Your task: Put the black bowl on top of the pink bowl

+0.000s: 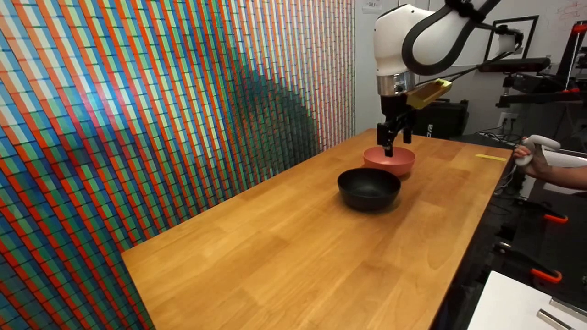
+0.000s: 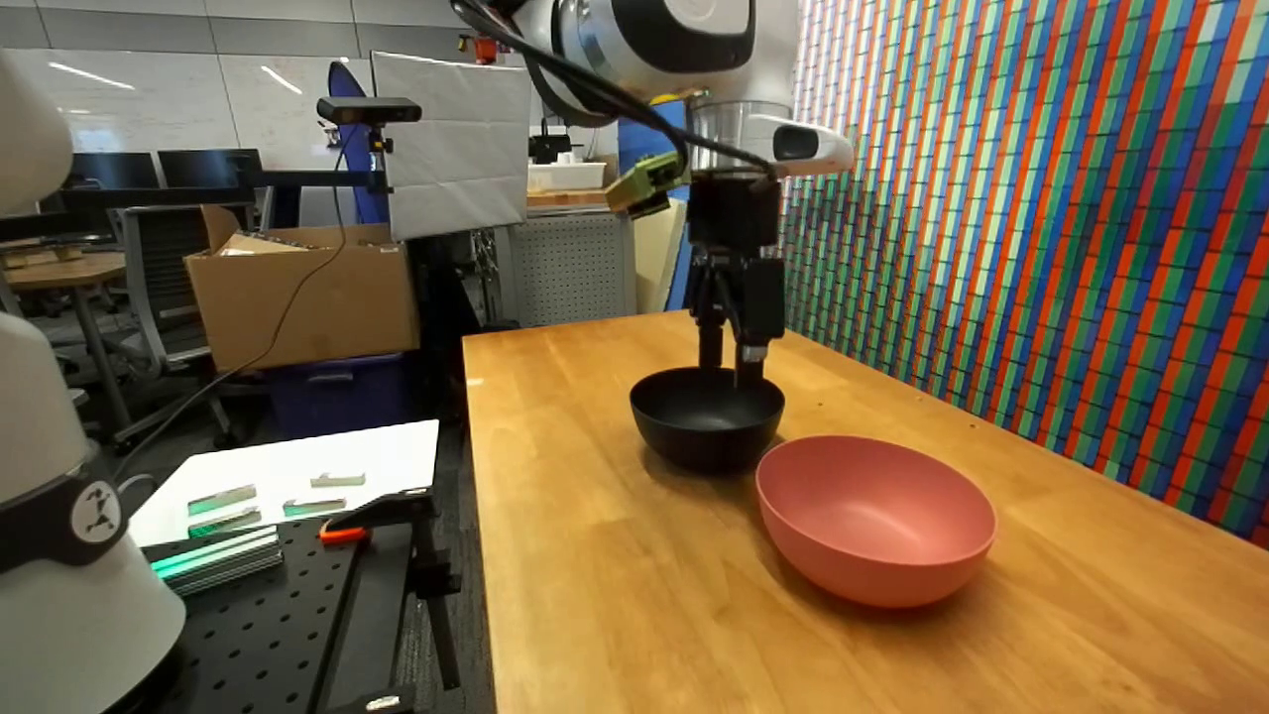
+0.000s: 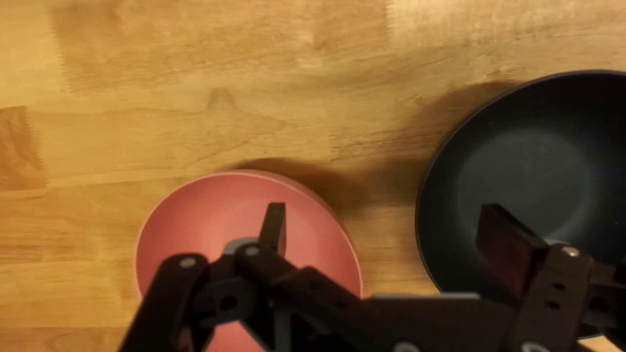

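- The black bowl (image 2: pixel 704 431) sits upright on the tabletop (image 2: pixel 595 595)
- The pink bowl (image 2: pixel 877 516) stands upright beside it, a gap between them
- The hand (image 3: pixel 384 215) hangs above the tabletop, fingers spread wide, holding nothing
- In the wrist view one finger shows in front of each bowl

Black bowl (image 1: pixel 368 195), pink bowl (image 1: pixel 393 164) (just behind), pincer (image 1: pixel 398 146) above table (image 1: pixel 293 261)

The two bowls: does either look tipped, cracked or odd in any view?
Nothing stands out. The black bowl and the pink bowl sit upright on the table, a gap between their rims in the wrist view, with no crack or spill visible. The open claw hides part of each there.
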{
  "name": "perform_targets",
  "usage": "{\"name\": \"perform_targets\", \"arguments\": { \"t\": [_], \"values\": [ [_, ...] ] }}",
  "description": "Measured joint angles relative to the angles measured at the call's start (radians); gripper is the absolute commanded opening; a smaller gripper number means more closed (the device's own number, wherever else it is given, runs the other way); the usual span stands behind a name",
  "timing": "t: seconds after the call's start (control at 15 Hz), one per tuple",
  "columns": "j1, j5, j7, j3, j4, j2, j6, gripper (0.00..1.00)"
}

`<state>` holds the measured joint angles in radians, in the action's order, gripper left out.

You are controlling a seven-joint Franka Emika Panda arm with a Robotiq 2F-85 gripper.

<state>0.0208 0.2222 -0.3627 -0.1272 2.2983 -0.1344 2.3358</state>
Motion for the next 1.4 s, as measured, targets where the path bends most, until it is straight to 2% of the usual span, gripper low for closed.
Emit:
{"name": "perform_targets", "arguments": {
  "t": [0.27,0.53,0.6,0.67,1.0,1.27,1.4],
  "values": [
    [0.043,0.000,-0.046,0.025,-0.038,-0.105,0.125,1.00],
    [0.096,0.000,-0.070,0.057,-0.071,-0.191,0.189,1.00],
    [0.108,0.000,-0.074,0.065,-0.078,-0.209,0.200,0.75],
    [0.120,0.000,-0.076,0.072,-0.085,-0.224,0.208,0.74],
    [0.164,0.000,-0.085,0.101,-0.115,-0.272,0.220,0.33],
    [0.176,0.000,-0.087,0.128,-0.130,-0.285,0.220,0.05],
    [0.179,0.000,-0.087,0.139,-0.134,-0.285,0.219,0.01]
  ]
}}
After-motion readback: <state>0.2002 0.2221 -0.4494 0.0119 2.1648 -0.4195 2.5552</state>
